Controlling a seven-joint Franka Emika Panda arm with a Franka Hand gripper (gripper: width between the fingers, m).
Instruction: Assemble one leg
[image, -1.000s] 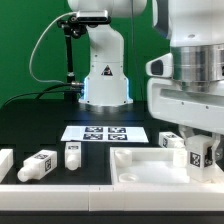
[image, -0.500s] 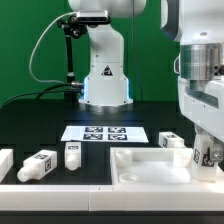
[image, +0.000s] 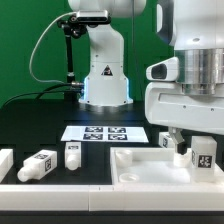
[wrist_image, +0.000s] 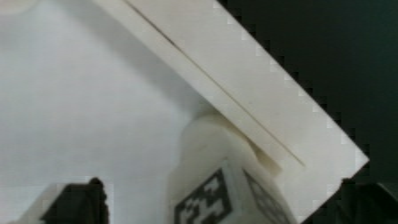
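Note:
A leg (image: 203, 154), a small white post with a square tag, stands upright at a corner of the large white tray-shaped panel (image: 145, 166) at the exterior view's right. My gripper (image: 201, 158) is straight over it with a finger on each side. In the wrist view the leg (wrist_image: 228, 190) sits between the two dark fingertips (wrist_image: 80, 205), with a visible gap on each side, next to the panel's raised rim (wrist_image: 249, 90). The gripper (wrist_image: 222, 210) is open around the leg.
Two more white legs lie at the exterior view's left (image: 40, 165), (image: 72, 155), (image: 5, 162), and another (image: 170, 141) sits behind the panel. The marker board (image: 105, 132) lies mid-table. The robot base (image: 105, 75) stands behind it.
The wrist has turned about the leg, from broadside to narrow and back to broadside. The leg has turned a different tagged side toward the camera and the leg has stayed in place.

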